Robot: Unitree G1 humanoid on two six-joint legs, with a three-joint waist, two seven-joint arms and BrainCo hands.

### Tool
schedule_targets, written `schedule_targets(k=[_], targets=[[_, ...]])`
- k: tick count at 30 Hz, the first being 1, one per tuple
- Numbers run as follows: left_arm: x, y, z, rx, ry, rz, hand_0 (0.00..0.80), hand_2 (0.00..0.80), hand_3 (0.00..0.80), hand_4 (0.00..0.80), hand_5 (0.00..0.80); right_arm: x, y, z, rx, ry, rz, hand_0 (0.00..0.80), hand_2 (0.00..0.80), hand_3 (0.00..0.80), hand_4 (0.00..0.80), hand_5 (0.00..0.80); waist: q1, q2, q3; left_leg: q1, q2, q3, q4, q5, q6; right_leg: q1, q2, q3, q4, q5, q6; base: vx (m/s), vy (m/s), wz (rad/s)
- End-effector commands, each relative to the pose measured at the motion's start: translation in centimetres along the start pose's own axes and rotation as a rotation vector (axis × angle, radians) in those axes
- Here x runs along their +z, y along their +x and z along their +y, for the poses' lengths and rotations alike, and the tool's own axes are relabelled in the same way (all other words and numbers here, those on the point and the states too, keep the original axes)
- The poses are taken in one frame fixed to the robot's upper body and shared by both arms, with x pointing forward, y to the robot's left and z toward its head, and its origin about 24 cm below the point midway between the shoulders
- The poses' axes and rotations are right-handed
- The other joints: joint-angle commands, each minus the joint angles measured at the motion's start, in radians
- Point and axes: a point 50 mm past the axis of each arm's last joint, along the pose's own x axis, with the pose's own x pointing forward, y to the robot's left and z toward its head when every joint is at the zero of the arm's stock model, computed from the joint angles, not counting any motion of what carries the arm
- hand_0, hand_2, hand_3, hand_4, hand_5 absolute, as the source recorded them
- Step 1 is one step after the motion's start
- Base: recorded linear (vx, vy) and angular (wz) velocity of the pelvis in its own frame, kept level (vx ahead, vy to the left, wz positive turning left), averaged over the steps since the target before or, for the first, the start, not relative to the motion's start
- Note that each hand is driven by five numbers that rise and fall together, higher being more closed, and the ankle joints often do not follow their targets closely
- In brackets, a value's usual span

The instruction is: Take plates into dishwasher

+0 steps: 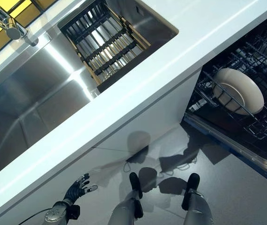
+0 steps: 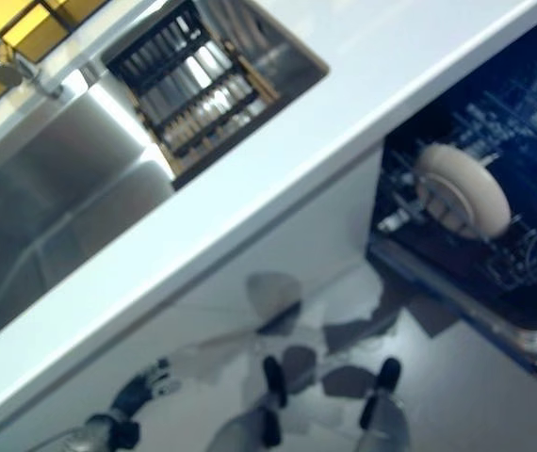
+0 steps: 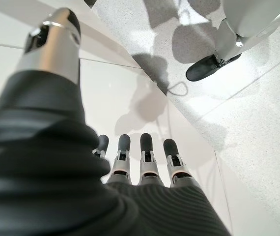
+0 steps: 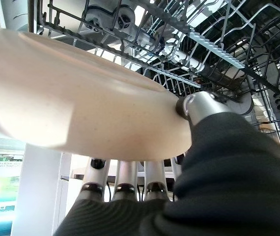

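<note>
The cream plate [image 4: 76, 103], judged stiff, slick and breakable, was pinched at its rim by the right hand [image 4: 130, 184] over the dishwasher rack [image 1: 246, 61] at three o'clock, while the left hand [image 3: 145, 157] hung loose and empty at seven o'clock.

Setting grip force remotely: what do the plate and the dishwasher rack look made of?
The plate looks like glazed ceramic: cream, faintly speckled, smooth with a soft sheen; it could be melamine. The dishwasher rack looks like coated metal wire: thin grey rods in a grid. The right robot hand pinches the plate's rim.
</note>
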Motion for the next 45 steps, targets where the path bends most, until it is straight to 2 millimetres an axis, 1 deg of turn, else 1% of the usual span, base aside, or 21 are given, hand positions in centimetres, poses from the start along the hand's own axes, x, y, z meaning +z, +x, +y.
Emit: schedule_targets(k=[1, 2, 3, 4, 5, 6, 7, 8, 16, 32, 37, 40, 45], targets=[[0.6, -0.5, 1.8, 0.037, 0.072, -0.005, 0.000, 0.000, 0.000, 0.000, 0.000, -1.2, 0.5, -5.2, -0.161, -0.051, 0.028, 0.800, 0.800, 0.800, 0.800, 0.800, 0.008, -0.009, 0.026, -0.068, 0.058, -0.042, -0.023, 0.068, -0.038, 0.007, 0.040, 0.004, 0.155, -0.143, 0.012, 0.000, 0.000, 0.00], [0.7, -0.4, 1.8, 0.038, 0.075, -0.005, 0.000, 0.000, 0.000, 0.000, 0.000, -1.1, 0.5, -5.2, -0.160, -0.049, 0.026, 0.791, 0.791, 0.791, 0.791, 0.791, 0.006, -0.012, 0.025, -0.068, 0.058, -0.041, -0.025, 0.068, -0.038, 0.007, 0.044, 0.005, 0.149, -0.140, 0.013, 0.000, 0.000, 0.00], [0.7, -0.4, 1.8, 0.038, 0.075, -0.006, 0.000, 0.000, 0.000, 0.000, 0.000, -1.1, 0.5, -5.2, -0.159, -0.047, 0.025, 0.744, 0.744, 0.744, 0.744, 0.744, 0.006, -0.013, 0.025, -0.068, 0.058, -0.041, -0.025, 0.068, -0.037, 0.008, 0.044, 0.006, 0.147, -0.139, 0.013, 0.000, 0.000, 0.00], [0.7, -0.4, 1.8, 0.038, 0.075, -0.006, 0.000, 0.000, 0.000, 0.000, 0.000, -1.0, 0.5, -5.1, -0.158, -0.047, 0.025, 0.565, 0.565, 0.565, 0.565, 0.565, 0.005, -0.014, 0.024, -0.067, 0.058, -0.041, -0.026, 0.068, -0.037, 0.008, 0.045, 0.006, 0.144, -0.137, 0.014, 0.000, 0.000, 0.00], [0.9, -0.3, 1.9, 0.038, 0.077, -0.009, 0.000, 0.000, 0.000, 0.000, 0.000, -1.0, 0.5, -5.0, -0.160, -0.045, 0.024, 0.348, 0.348, 0.348, 0.348, 0.348, 0.004, -0.017, 0.025, -0.067, 0.058, -0.040, -0.028, 0.067, -0.036, 0.009, 0.047, 0.006, 0.138, -0.133, 0.015, -0.012, -0.004, -0.04], [0.9, -0.3, 1.9, 0.038, 0.078, -0.010, 0.000, 0.000, 0.000, 0.000, 0.000, -1.0, 0.5, -5.0, -0.160, -0.042, 0.024, 0.301, 0.301, 0.301, 0.301, 0.301, 0.004, -0.018, 0.025, -0.067, 0.057, -0.040, -0.028, 0.068, -0.036, 0.009, 0.048, 0.006, 0.136, -0.132, 0.015, -0.017, -0.014, -0.06], [1.0, -0.2, 1.9, 0.040, 0.081, -0.012, 0.000, 0.000, 0.000, 0.000, 0.000, -1.0, 0.5, -5.0, -0.160, -0.037, 0.025, 0.082, 0.082, 0.082, 0.082, 0.082, 0.004, -0.021, 0.025, -0.067, 0.057, -0.040, -0.032, 0.068, -0.035, 0.011, 0.050, 0.004, 0.128, -0.128, 0.016, -0.013, -0.015, -0.07], [1.1, -0.2, 1.9, 0.041, 0.082, -0.013, 0.000, 0.000, 0.000, 0.000, 0.000, -1.0, 0.5, -4.9, -0.161, -0.037, 0.024, 0.000, 0.000, 0.000, 0.000, 0.000, 0.004, -0.022, 0.025, -0.067, 0.057, -0.040, -0.032, 0.068, -0.035, 0.012, 0.051, 0.004, 0.125, -0.126, 0.016, -0.021, -0.015, -0.05], [1.6, 0.1, 2.1, 0.049, 0.094, -0.020, 0.000, 0.000, 0.000, 0.000, 0.000, -0.8, 0.4, -4.5, -0.153, -0.018, 0.022, 0.000, 0.000, 0.000, 0.000, 0.000, -0.001, -0.036, 0.025, -0.070, 0.058, -0.039, -0.034, 0.066, -0.033, 0.015, 0.060, 0.005, 0.103, -0.116, 0.020, -0.002, -0.003, 0.00], [2.1, 0.4, 2.3, 0.054, 0.100, -0.027, 0.000, 0.000, 0.000, 0.000, 0.000, -0.9, 0.2, -4.1, -0.158, -0.005, 0.018, 0.000, 0.000, 0.000, 0.000, 0.000, -0.010, -0.046, 0.021, -0.064, 0.056, -0.038, -0.044, 0.065, -0.032, 0.030, 0.070, 0.008, 0.064, -0.102, 0.021, -0.001, -0.001, 0.00], [2.1, 0.3, 2.5, 0.058, 0.105, -0.021, 0.000, 0.000, 0.000, 0.000, 0.000, -1.2, 0.1, -4.2, -0.199, 0.030, 0.027, 0.000, 0.000, 0.000, 0.000, 0.000, -0.013, -0.053, 0.015, -0.054, 0.059, -0.034, -0.048, 0.062, -0.033, 0.044, 0.074, 0.006, 0.048, -0.097, 0.023, -0.001, -0.001, 0.01], [1.8, 0.3, 2.5, 0.063, 0.105, -0.015, 0.000, 0.000, 0.000, 0.000, 0.000, -1.4, -0.1, -4.6, -0.280, 0.073, 0.036, 0.000, 0.000, 0.000, 0.000, 0.000, -0.020, -0.057, 0.009, -0.040, 0.060, -0.029, -0.053, 0.059, -0.034, 0.061, 0.079, 0.005, 0.026, -0.090, 0.025, 0.000, 0.000, 0.00], [1.3, 0.2, 2.5, 0.076, 0.106, 0.006, 0.000, 0.000, 0.000, 0.000, 0.000, -1.9, -0.8, -5.2, -0.370, 0.092, 0.039, 0.000, 0.000, 0.000, 0.000, 0.000, -0.040, -0.069, -0.003, -0.017, 0.061, -0.015, -0.061, 0.053, -0.037, 0.090, 0.087, 0.005, -0.024, -0.072, 0.030, 0.002, 0.006, -0.01]])
